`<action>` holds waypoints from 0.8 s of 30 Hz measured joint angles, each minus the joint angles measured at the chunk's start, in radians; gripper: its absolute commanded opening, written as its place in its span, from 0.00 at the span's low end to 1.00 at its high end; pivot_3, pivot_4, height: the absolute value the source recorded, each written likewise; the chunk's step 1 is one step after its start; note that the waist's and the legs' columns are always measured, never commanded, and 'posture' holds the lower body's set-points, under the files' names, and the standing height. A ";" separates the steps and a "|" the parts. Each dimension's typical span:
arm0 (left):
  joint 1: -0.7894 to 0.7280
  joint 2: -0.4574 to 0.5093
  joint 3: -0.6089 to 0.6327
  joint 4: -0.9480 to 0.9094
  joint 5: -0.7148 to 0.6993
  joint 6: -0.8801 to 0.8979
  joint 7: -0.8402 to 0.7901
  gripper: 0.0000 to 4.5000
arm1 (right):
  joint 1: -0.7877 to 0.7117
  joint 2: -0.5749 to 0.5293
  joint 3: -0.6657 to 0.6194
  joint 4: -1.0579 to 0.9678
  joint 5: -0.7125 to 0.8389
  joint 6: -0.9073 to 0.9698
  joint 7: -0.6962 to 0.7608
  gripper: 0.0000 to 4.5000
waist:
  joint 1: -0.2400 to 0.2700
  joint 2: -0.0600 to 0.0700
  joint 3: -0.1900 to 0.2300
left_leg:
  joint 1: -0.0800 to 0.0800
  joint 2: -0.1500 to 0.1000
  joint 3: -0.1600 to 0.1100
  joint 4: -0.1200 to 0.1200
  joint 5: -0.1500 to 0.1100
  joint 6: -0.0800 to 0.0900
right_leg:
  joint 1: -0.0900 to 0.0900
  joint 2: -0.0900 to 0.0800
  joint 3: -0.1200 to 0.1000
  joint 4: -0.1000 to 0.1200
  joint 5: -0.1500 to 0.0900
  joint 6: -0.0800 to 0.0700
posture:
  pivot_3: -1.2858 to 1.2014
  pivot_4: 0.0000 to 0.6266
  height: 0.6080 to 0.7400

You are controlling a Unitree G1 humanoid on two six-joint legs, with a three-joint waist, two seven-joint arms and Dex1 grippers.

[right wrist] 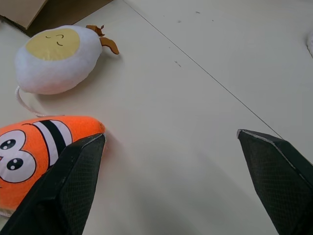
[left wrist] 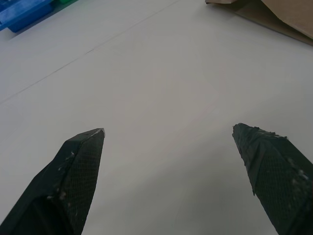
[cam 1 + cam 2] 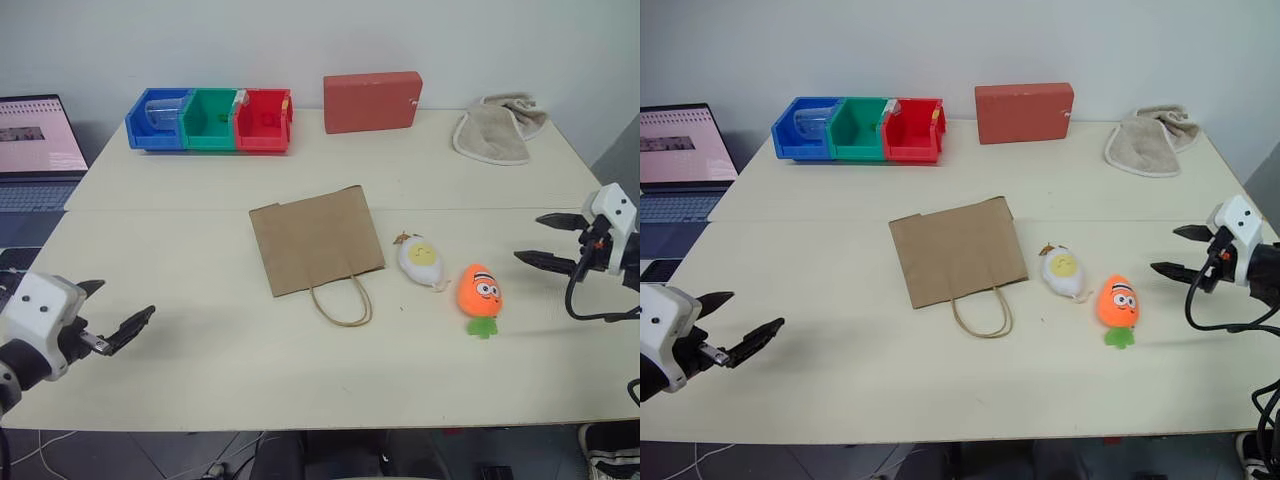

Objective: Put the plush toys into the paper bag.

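Jaws of both grippers are seen spread wide and empty over the pale worktop (image 3: 200,370), the left gripper (image 3: 118,325) at the near left edge, the right gripper (image 3: 550,240) at the right edge. Nothing is held by either. Nearest the right gripper, the orange carrot toy (image 3: 480,290) is shown lying on the worktop, apart from the fingertips and just to their left; in the right wrist view it is pictured beside one black finger (image 1: 68,186), not between the two. A little farther and to the left, the white egg toy (image 3: 421,260) lies close to the carrot but not touching it. Left of the egg, the paper bag (image 3: 315,240) is seen lying flat at mid-worktop, its cord handles (image 3: 343,300) pointing toward the near edge and its mouth apparently closed flat. The left gripper is well apart from the bag.

A first pick appears to be at hand. It would be done well if the right jaws were swung left until the carrot sat squarely between them, then closed on its body; the flat bag's mouth would likely need lifting open by the left gripper.

At the far edge, three coloured bins (image 3: 210,120), a red box (image 3: 371,101) and a beige towel (image 3: 497,130) are left untouched.
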 measured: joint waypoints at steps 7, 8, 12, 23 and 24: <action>-0.002 -0.001 0.000 0.001 0.012 0.004 0.000 0.99 | 0.009 0.002 0.000 -0.007 -0.001 0.003 -0.002 1.00 | 0.000 0.000 0.000 | 0.000 0.000 0.000 0.000 0.000 0.000 | 0.000 0.000 0.000 0.000 0.000 0.000 | 0.52 0.24 1.00; -0.003 -0.002 0.000 0.001 0.011 0.005 0.000 0.99 | 0.009 0.002 0.001 -0.006 -0.001 0.002 -0.003 1.00 | 0.000 0.000 0.000 | 0.000 0.000 0.000 0.000 0.000 0.000 | 0.000 0.000 0.000 0.000 0.000 0.000 | 0.52 0.24 1.00; -0.003 -0.007 0.000 0.008 0.014 0.003 0.000 0.99 | 0.009 0.002 0.002 0.004 -0.005 -0.007 -0.004 1.00 | 0.000 0.000 0.000 | 0.000 0.000 0.000 0.000 0.000 -0.001 | 0.000 0.000 0.000 0.000 0.000 0.000 | 0.52 0.24 1.00; -0.025 -0.047 0.027 0.029 0.002 -0.058 0.001 0.99 | 0.000 0.004 0.008 0.015 -0.006 -0.019 -0.018 1.00 | 0.000 0.000 0.000 | 0.000 0.000 0.001 0.000 0.000 -0.001 | 0.000 0.000 0.000 0.000 0.000 0.000 | 0.52 0.24 1.00; -0.032 -0.051 0.032 0.034 -0.008 -0.058 0.000 0.99 | -0.001 0.004 0.008 0.016 -0.006 -0.020 -0.019 1.00 | 0.000 0.000 0.000 | 0.000 0.000 0.001 0.000 0.000 -0.001 | 0.000 0.000 0.000 0.001 0.000 0.000 | 0.52 0.24 1.00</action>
